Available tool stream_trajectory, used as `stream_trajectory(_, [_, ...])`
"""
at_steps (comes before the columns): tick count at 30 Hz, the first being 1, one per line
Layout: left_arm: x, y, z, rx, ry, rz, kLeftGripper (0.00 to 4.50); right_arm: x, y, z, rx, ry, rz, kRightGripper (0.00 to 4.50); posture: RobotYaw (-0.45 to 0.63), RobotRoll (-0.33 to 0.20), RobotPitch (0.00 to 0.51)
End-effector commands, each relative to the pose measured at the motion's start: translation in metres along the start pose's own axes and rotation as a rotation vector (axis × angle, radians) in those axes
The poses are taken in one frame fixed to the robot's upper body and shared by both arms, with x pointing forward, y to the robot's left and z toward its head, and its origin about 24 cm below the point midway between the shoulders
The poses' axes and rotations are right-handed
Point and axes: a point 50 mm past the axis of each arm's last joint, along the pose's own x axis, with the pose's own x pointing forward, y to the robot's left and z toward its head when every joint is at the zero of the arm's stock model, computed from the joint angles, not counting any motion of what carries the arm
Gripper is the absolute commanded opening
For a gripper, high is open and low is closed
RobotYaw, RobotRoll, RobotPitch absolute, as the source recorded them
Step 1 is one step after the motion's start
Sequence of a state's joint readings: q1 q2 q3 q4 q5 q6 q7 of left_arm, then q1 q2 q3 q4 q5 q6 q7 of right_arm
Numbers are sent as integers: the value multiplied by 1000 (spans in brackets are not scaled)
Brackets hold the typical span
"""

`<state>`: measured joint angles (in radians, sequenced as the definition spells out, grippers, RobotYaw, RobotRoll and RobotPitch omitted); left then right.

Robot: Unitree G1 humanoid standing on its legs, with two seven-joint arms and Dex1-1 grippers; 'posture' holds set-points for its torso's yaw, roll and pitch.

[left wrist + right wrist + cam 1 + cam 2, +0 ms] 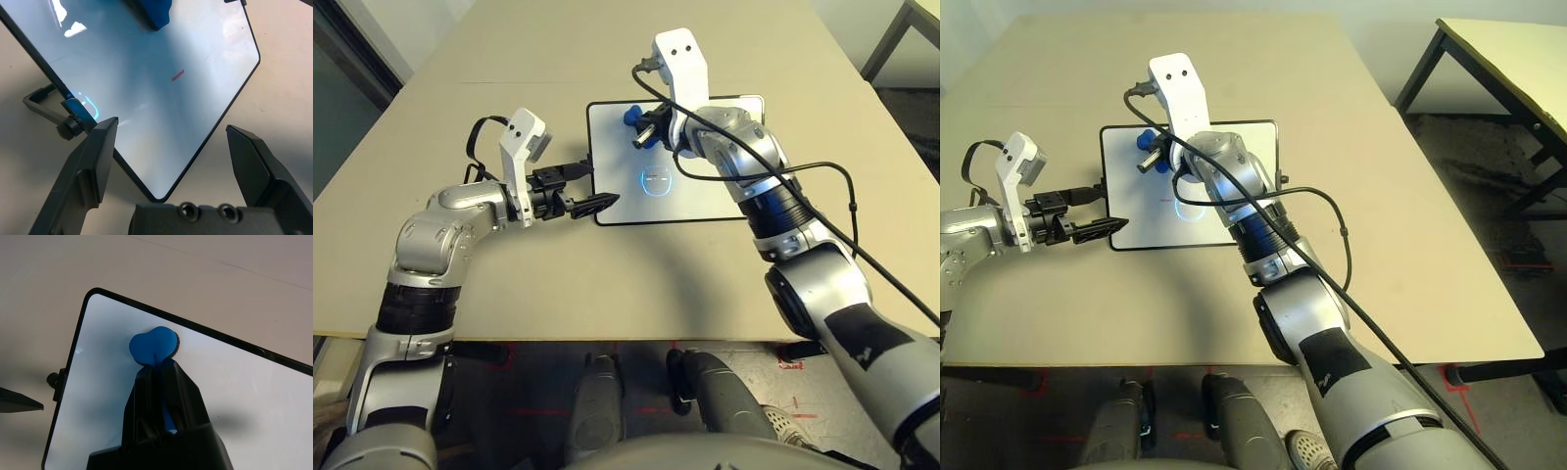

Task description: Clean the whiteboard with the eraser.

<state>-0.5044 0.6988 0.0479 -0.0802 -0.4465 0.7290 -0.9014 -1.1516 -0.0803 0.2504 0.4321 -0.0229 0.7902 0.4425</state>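
No legible text, labels, brands or numbers, only sign a blue light reflected in the whiteboard (617, 162), small red mark (177, 75) on the board, possibly a stroke, unreadable

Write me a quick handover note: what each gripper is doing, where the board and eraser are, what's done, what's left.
Right gripper: shut on the eraser, at the whiteboard's far left part.
Left gripper: open, empty, at the board's near left corner, one finger beside the side knob.
Board lies flat on the table.
Done: eraser picked up.
Left: the small red mark remains, so wipe it.
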Motion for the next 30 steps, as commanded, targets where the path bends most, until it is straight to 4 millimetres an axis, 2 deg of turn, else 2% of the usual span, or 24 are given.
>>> stream_trajectory(1, [1,-3,1,7,6,-14,4500,4,1,-13,-9,45,-5,43,5,0,142])
stream_trajectory(17, [2,-3,2,8,7,-17,4500,3,32,-43,-4,133,109,43,5,0,146])
stream_trajectory(30, [0,-4,1,5,9,-13,4500,3,37,-69,6,206,126,43,6,0,146])
